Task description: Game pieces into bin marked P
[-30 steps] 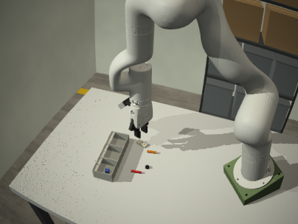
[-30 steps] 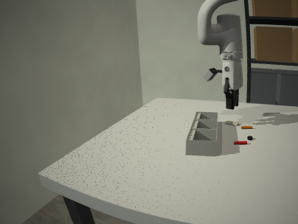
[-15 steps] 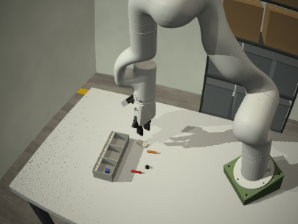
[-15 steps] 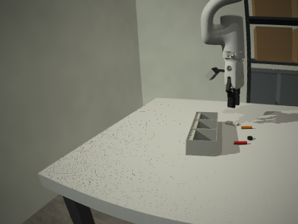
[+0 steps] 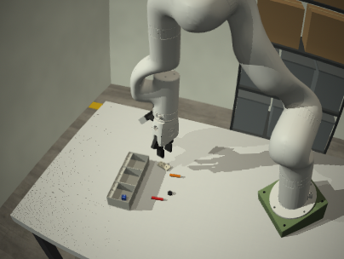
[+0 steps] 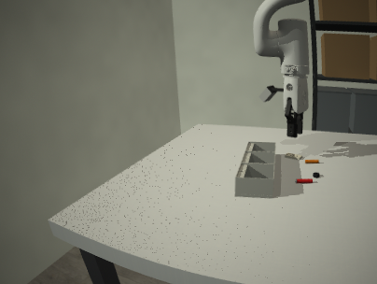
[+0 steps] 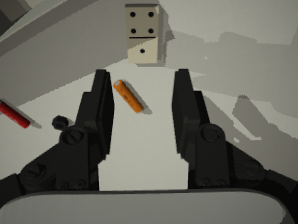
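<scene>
My gripper (image 5: 162,149) hangs open and empty above the table, just beyond the far end of the grey bin tray (image 5: 129,180). A cream domino (image 5: 163,166) lies on the table below and a little ahead of the fingers; it also shows in the wrist view (image 7: 143,32). A blue die (image 5: 123,197) sits in the tray's nearest compartment. A small black piece (image 5: 169,192) lies on the table right of the tray. In the wrist view my fingers stand apart with nothing between them.
An orange pen-like stick (image 5: 174,175) and a red one (image 5: 157,198) lie right of the tray. The tray has several compartments in a row. The arm's green base (image 5: 292,206) stands at the right. Shelving is behind the table.
</scene>
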You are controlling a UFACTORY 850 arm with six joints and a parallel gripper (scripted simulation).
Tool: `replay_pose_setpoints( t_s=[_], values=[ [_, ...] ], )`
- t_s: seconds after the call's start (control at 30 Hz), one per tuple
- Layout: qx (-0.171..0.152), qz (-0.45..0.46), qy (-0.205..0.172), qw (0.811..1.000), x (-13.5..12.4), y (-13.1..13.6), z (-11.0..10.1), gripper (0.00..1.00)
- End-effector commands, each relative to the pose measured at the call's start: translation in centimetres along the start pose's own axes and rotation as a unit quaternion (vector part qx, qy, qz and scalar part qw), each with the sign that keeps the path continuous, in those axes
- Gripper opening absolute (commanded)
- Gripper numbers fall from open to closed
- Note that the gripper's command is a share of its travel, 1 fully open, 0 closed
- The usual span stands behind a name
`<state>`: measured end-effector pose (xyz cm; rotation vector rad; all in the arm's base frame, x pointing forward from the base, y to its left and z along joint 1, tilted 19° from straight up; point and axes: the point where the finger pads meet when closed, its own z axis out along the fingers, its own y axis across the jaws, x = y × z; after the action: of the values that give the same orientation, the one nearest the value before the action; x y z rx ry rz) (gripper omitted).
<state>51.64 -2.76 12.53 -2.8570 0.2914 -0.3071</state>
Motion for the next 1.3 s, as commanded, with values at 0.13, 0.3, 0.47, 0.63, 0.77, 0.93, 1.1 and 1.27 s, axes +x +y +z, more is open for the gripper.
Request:
replay_pose_setpoints(
  t_s=[0.13,0.3,0.47,0.63,0.77,0.93,1.1,1.27],
  values=[
    [0.000,0.000,0.001,1.000,0.1,-0.1,0.7,0.41],
    [0.000,0.000,0.001,1.000,0.1,-0.1,1.9,0.41],
    [0.000,0.000,0.001,1.000,0.1,-0.1,3.9,0.41],
    [0.000,0.000,0.001,1.000,0.1,-0.1,5.4,0.41],
    [0.000,0.000,0.001,1.000,0.2,-0.1,5.4,0.41],
    [0.000,0.000,0.001,1.000,0.1,-0.1,5.8,0.41],
    [0.000,0.000,0.001,1.000,0.1,-0.1,6.5,0.41],
    [0.000,0.000,0.001,1.000,0.1,0.0,6.6,0.41]
  ],
)
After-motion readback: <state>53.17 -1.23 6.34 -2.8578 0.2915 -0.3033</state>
